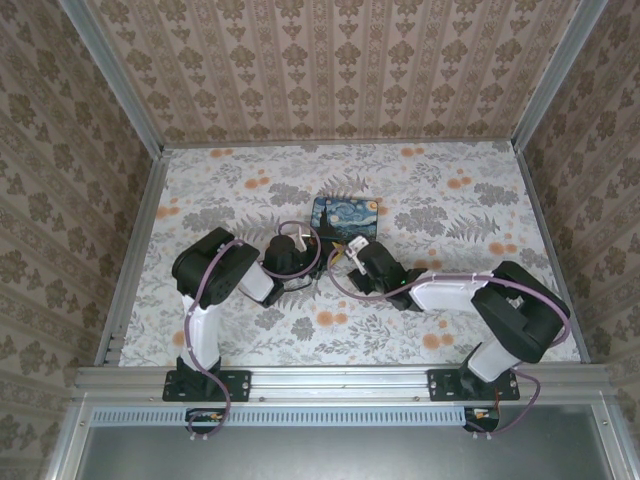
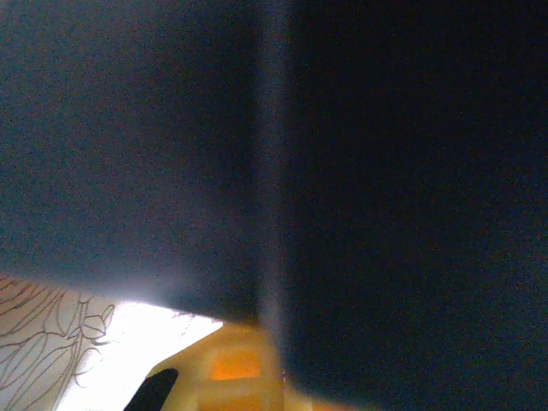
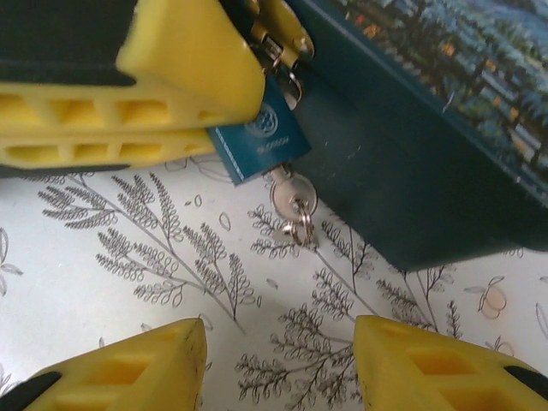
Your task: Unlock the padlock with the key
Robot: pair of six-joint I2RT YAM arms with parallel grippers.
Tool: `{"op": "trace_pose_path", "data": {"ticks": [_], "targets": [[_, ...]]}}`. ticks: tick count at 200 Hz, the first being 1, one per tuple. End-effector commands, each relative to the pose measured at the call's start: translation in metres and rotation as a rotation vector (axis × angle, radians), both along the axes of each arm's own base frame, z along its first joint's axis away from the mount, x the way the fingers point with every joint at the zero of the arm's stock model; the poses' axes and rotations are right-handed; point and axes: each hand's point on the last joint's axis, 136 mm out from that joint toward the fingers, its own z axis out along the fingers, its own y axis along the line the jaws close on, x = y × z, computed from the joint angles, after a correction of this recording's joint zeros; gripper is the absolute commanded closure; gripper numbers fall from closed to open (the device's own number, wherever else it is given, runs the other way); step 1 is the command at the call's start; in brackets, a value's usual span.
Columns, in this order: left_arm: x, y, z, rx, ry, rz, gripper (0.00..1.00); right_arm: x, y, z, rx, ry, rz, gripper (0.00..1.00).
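Padlock (image 3: 259,141): small dark blue body with a round emblem and a line of print. It hangs at the box's (image 3: 402,163) near side wall, just under the brass latch (image 3: 287,30). Its upper part is hidden behind a yellow finger.
Key (image 3: 294,195): silver, its blade in the padlock's lower end. The round head points away from the box's latch, close beside the box wall, with a small split ring (image 3: 301,229) on it.
Box (image 1: 346,214): rectangular, blue, with a starry-night print on the lid. It sits on the leaf-patterned tablecloth (image 3: 128,257), and both grippers meet at its near side.
Left gripper (image 1: 303,243): at the box's near left corner. One yellow finger (image 3: 184,68) lies against the padlock. I cannot tell whether the other finger is clenched on the padlock. In the left wrist view, a dark blurred surface sits close to the lens, with a yellow finger (image 2: 229,366) below it.
Right gripper (image 3: 278,342): closing, its two yellow fingers about half open and holding nothing. It is near the box's front side, short of the key and not touching it.
Right gripper, top view (image 1: 343,252): just off the box's near edge, facing the left gripper.
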Motion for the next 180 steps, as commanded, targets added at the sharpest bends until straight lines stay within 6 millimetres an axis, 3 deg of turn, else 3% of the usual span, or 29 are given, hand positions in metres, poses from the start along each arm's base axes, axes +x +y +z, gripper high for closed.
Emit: {"op": "trace_pose_path", "data": {"ticks": [1,65,124,180], "targets": [[-0.001,-0.002,0.007,-0.031,-0.007,-0.023,1.00,0.013,0.004,0.009,-0.024,-0.053,-0.009,0.50],[-0.002,-0.002,0.007,-0.030,-0.008,-0.028,1.00,0.029,0.014,0.006,-0.059,-0.062,-0.006,0.56],[-0.003,-0.002,0.004,-0.028,-0.001,-0.032,1.00,0.037,0.015,0.005,-0.055,-0.051,-0.010,0.69],[-0.006,-0.001,0.002,-0.021,0.003,-0.037,1.00,0.034,0.028,0.016,0.061,0.004,0.037,0.97]]}}
